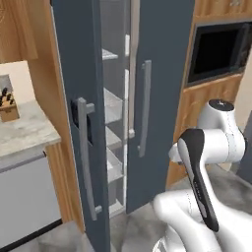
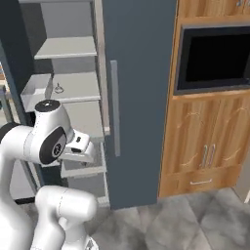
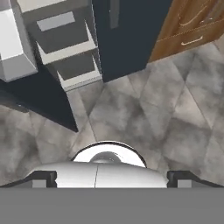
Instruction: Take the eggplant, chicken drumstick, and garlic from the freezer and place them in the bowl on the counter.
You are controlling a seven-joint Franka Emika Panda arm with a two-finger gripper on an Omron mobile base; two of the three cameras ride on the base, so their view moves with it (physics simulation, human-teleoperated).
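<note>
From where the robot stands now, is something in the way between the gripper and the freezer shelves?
The freezer has its left door swung open, so the shelves are uncovered. The right door is closed and covers that half. The open gripper points down at the floor; nothing visible stands between.

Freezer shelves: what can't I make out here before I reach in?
- Freezer interior, left base view: the open door covers most shelves.
- Small object on a shelf, right base view: too small to identify.
- Lower shelves, right base view: hidden behind the arm.
- Counter, left base view: cut off by the left edge.
</note>
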